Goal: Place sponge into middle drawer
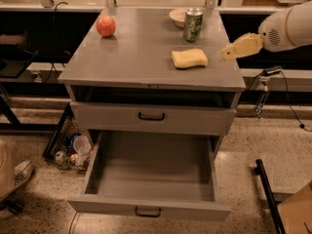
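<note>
The sponge (189, 58), pale yellow and soft-edged, lies flat on the grey top of the bench (141, 57), near its front right corner. Everything else is placed from the sponge.

Just to its right, past the bench edge and slightly higher in the view, hangs the hand (241, 47), a tan wedge pointing back toward the sponge. A clear gap separates the two, and the hand touches neither the sponge nor the bench. How far the hand is open cannot be told from this angle, and it has hold of nothing that can be seen. The white arm (287, 30) runs off to the right behind it.

Directly behind the sponge stands a green can (193, 25), upright and apart from it. A pale bowl (178, 16) sits just behind and to the left of the can, partly hidden by it. Well to the left of the sponge and farther back rests a red-orange apple (106, 26).

Below the sponge, under the bench top, there is a dark open slot, then a shut grey drawer front (151, 118) with a small black handle. Lower still, the middle drawer (151, 174) is pulled far out toward the camera, showing its deep, plain grey interior, with a black handle on its front panel.

Down on the speckled floor, far below and left of the sponge, a rack of small containers (73, 147) sits beside the bench.
</note>
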`<state>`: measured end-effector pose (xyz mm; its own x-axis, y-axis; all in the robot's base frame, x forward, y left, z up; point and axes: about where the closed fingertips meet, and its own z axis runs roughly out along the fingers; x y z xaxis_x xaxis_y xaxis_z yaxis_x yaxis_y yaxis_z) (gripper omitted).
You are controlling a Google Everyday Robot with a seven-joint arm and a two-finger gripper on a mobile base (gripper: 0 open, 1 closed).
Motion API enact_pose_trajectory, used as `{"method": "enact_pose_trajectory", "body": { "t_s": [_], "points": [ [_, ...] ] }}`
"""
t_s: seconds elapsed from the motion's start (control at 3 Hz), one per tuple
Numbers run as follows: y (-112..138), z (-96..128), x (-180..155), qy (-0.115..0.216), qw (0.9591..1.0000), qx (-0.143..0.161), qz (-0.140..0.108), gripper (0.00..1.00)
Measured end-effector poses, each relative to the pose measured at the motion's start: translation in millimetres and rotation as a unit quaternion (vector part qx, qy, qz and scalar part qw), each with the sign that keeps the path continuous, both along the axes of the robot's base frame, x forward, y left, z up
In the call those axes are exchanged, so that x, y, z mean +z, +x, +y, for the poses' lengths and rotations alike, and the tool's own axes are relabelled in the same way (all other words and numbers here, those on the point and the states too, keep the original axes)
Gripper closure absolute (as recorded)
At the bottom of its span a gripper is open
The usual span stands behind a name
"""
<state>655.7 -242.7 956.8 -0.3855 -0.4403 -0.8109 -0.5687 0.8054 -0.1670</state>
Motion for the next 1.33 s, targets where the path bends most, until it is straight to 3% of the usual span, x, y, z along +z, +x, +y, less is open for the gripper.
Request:
{"method": "enact_pose_trajectory", "body": {
  "t_s": [0.67, 1.33],
  "points": [
    [49, 56, -61, 0.007, 0.9990, 0.010, 0.042, 0.00],
    [82, 80, -92, 0.029, 0.9981, 0.001, 0.055, 0.00]
  ]
}}
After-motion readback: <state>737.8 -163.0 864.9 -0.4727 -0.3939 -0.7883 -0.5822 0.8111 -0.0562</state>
